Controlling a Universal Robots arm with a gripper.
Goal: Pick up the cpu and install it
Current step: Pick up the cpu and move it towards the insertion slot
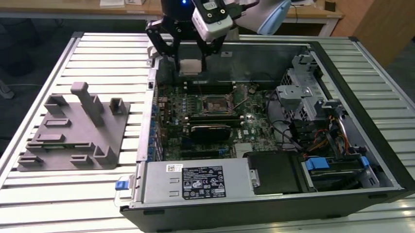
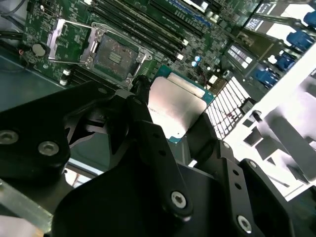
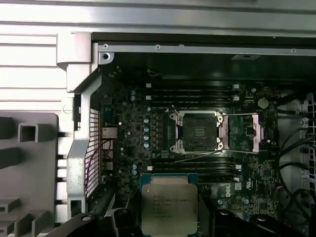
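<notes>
The cpu (image 1: 190, 67), a flat silver square with a blue-green rim, hangs in the air over the back edge of the open computer case (image 1: 363, 97). My gripper (image 1: 189, 65) is shut on it, one black finger on each side. In both wrist views the cpu (image 2: 175, 106) (image 3: 169, 207) sits between the fingers (image 2: 148, 128), with the green board below. The motherboard's empty socket (image 1: 216, 104) (image 3: 197, 138) (image 2: 116, 54) lies open, its metal frame and lever raised. The chip is above the socket and a little behind it, touching nothing else.
A grey plastic block (image 1: 71, 131) with slots and posts lies on the slatted table (image 1: 39, 194) at the exterior view's left. Inside the case are a black finned module (image 1: 209, 131), a power supply (image 1: 194, 182), a drive cage (image 1: 304, 97) and cables (image 1: 324, 141).
</notes>
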